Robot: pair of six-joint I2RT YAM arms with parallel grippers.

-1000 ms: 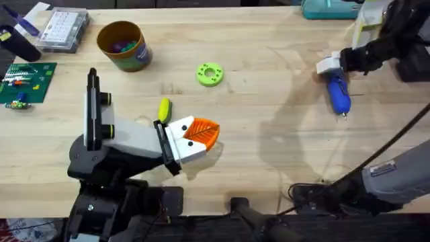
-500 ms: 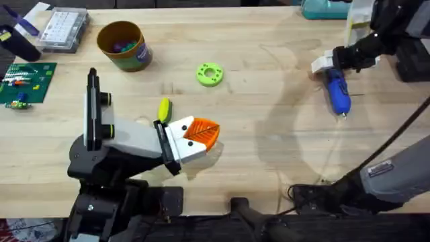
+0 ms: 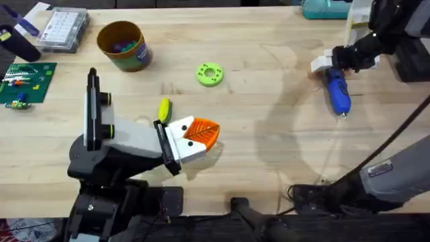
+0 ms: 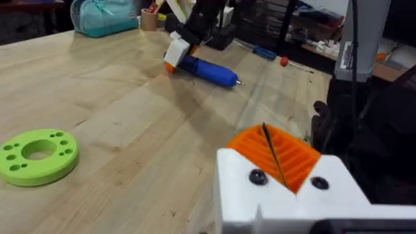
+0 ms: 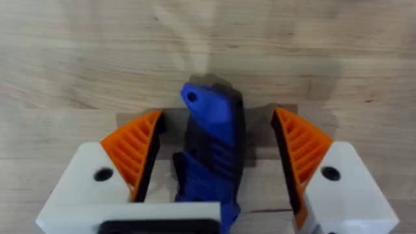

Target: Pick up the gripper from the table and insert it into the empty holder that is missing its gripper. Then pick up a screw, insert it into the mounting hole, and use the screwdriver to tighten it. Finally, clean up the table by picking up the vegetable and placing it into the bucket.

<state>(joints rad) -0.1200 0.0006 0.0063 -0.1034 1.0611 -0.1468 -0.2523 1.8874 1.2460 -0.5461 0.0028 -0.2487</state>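
Observation:
The blue screwdriver [image 3: 338, 92] lies on the table at the far right, its metal bit toward the front. My right gripper [image 3: 327, 66] is down over its rear end. In the right wrist view the orange pads [image 5: 133, 153] stand open on either side of the screwdriver [image 5: 211, 140], with a gap on both sides. The yellow vegetable [image 3: 164, 108] lies just beyond my left gripper [image 3: 208, 133], whose orange pads [image 4: 276, 153] are pressed together on nothing. The yellow-orange bucket [image 3: 122, 45] stands upright at the far left. The holder, the loose gripper and the screw are out of view.
A lime-green ring [image 3: 209, 74] lies flat near the table's middle. A clear compartment box [image 3: 64, 28] and a green circuit board [image 3: 23, 82] sit at the far left. A teal bag [image 3: 329, 8] lies on the far edge at the right.
The right gripper shifted slightly left and farther away over the screwdriver's rear end, then stayed put. The left arm has not moved.

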